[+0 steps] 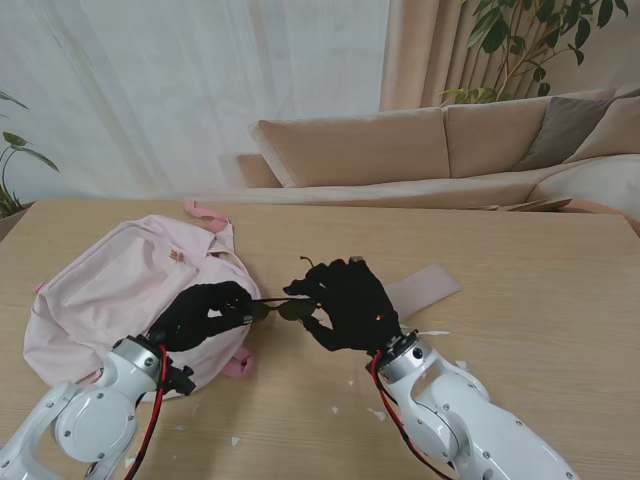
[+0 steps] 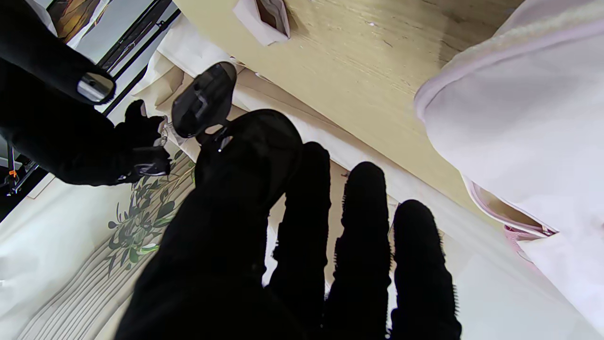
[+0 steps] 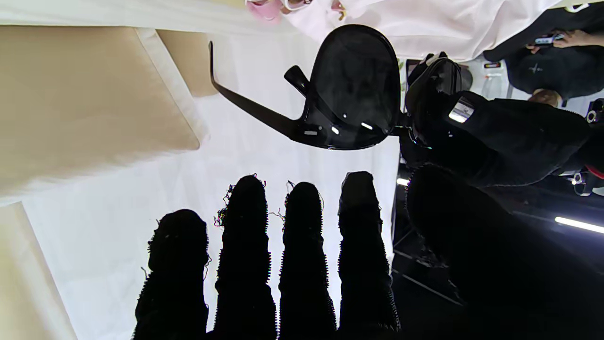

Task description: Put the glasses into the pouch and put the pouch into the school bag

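Dark sunglasses [image 1: 281,309] hang above the table between my two black-gloved hands. My left hand [image 1: 200,315] pinches one lens end; its thumb [image 2: 245,156] covers that lens in the left wrist view, beside the free lens [image 2: 204,100]. My right hand [image 1: 347,302] hovers at the other end with fingers [image 3: 302,245] straight and apart, and the free lens [image 3: 354,89] and one unfolded temple show beyond them, untouched. The flat grey-pink pouch [image 1: 425,288] lies on the table just right of my right hand. The pink school bag [image 1: 120,295] lies at the left, under my left hand.
The wooden table [image 1: 520,300] stretches out to the right, with small white scraps near my right wrist. A beige sofa [image 1: 420,145] stands beyond the far edge. The bag's pink strap loop [image 1: 238,366] lies near my left wrist.
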